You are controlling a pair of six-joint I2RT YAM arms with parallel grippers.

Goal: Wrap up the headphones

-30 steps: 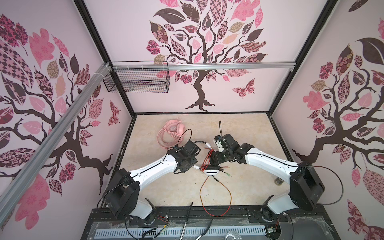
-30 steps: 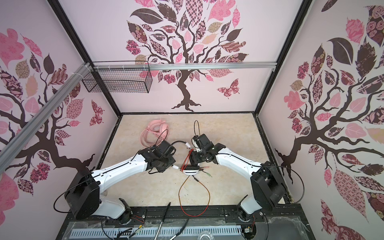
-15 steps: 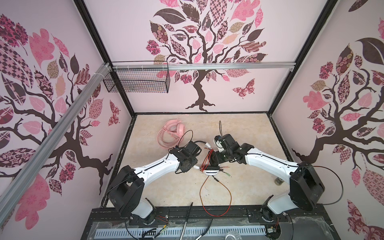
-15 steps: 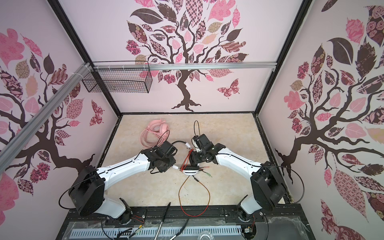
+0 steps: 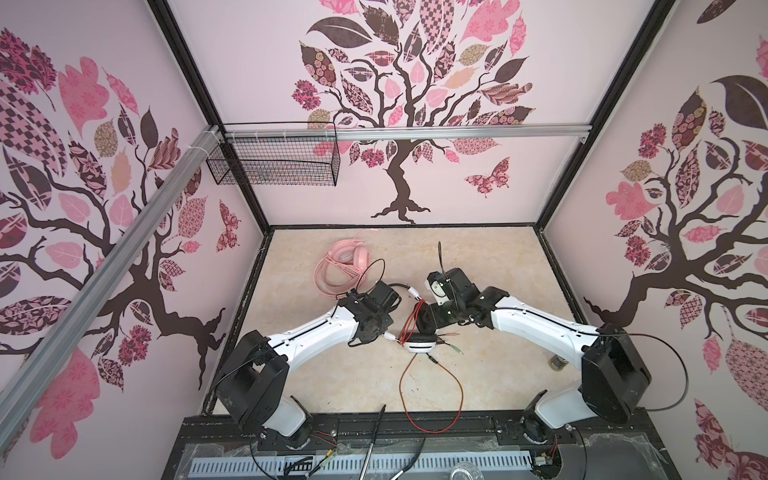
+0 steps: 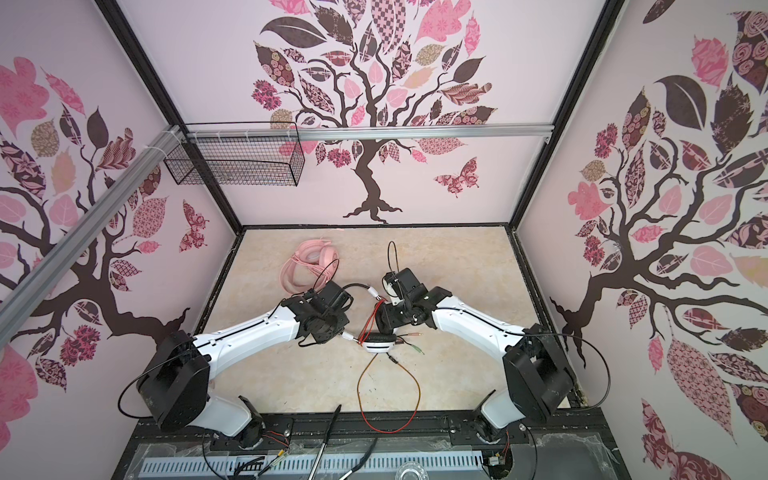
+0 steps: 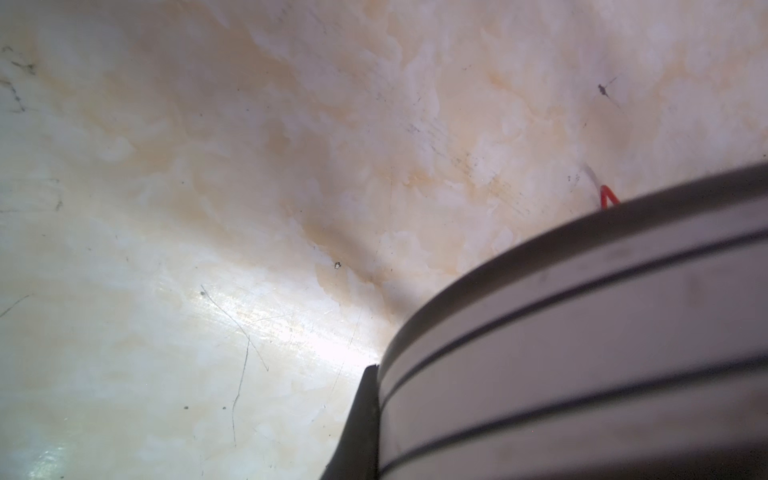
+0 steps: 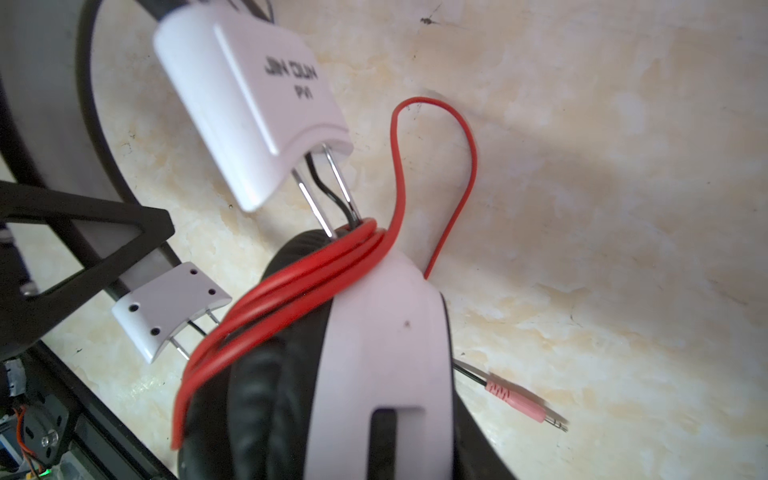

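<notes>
Crowding the counter's (image 5: 332, 374) middle, two arms hid much of the white-and-black headset (image 5: 422, 345). Its left end effector (image 5: 387, 335) was pinched together, on what I could not tell. The right end effector (image 5: 428, 322) seemed clamped on the black earpad (image 8: 257, 399), jaws hidden. Three strands of orange-red cord (image 8: 316, 274) crossed it. One pink headset (image 5: 343, 266) lay apart near the back wall.

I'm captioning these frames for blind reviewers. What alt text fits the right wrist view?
Close-up of a white-and-black headset with black earpads, its red cord wound several times where headband meets earcup. A loose loop of cord and a pink audio plug lie on the beige marbled tabletop; a white lettered headband piece is blurred near the camera.
</notes>
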